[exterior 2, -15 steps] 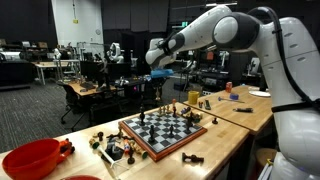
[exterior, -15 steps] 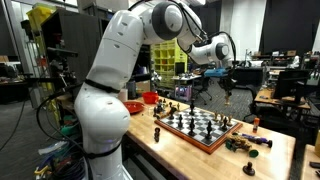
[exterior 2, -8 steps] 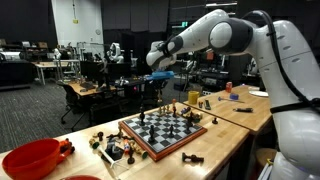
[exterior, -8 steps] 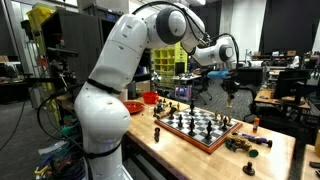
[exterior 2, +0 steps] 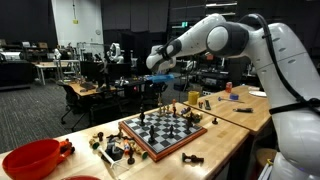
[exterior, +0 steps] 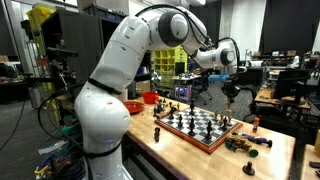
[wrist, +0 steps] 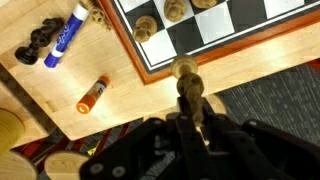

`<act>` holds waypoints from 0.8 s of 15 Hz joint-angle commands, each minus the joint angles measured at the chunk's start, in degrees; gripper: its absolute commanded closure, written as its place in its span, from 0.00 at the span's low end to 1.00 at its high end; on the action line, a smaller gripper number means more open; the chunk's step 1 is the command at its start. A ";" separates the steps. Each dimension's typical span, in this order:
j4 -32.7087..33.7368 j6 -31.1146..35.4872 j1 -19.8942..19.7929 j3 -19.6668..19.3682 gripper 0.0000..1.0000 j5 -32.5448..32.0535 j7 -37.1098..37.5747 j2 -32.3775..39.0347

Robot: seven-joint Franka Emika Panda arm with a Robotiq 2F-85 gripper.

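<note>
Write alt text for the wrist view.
The tool grips a pale chess piece above the edge of a wooden table, beside the corner of a chessboard carrying more pale pieces. A blue-and-white marker, a dark chess piece and an orange tube lie on the table.

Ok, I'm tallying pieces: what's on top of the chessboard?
Dark and light pieces stand on the chessboard; the wrist view shows light ones near its edge. The claw, shut on another light piece, covers part of its border; an exact count is impossible.
</note>
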 commanded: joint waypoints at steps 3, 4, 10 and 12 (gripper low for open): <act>1.96 -1.52 -0.07 -0.53 0.96 2.40 -1.09 1.56; 2.18 -1.58 -0.17 -0.50 0.96 2.61 -1.15 1.79; 2.36 -1.72 -0.43 -0.49 0.96 3.91 -1.27 2.60; 2.30 -1.75 -0.46 -0.55 0.96 4.14 -1.29 2.77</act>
